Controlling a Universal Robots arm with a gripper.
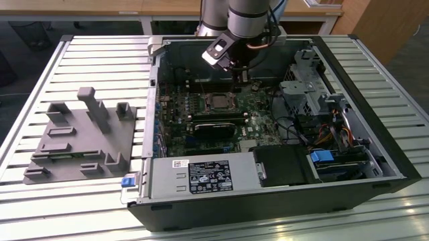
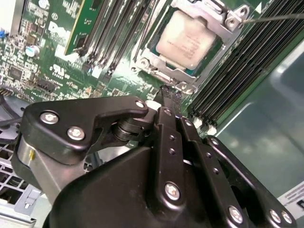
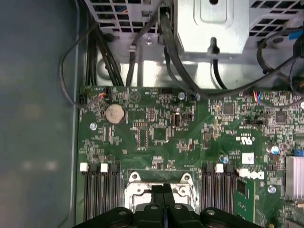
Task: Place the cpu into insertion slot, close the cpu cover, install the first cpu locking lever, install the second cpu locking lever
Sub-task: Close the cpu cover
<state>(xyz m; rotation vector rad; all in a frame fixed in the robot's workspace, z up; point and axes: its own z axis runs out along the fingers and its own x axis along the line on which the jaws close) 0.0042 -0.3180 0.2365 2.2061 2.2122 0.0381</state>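
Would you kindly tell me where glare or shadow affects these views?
Exterior view: light glares off the slatted table on its nearest slats. Second wrist view: the cpu shines pale. First wrist view: the case wall lies in shade.

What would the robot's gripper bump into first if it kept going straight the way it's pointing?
Most likely the near edge of the cpu cover framing the cpu: in the second wrist view the shut gripper aims there, though depth is unclear.

Bright, even light on the slatted table, glare on its near slats; the computer case is dimmer inside, and the cpu shines pale on top
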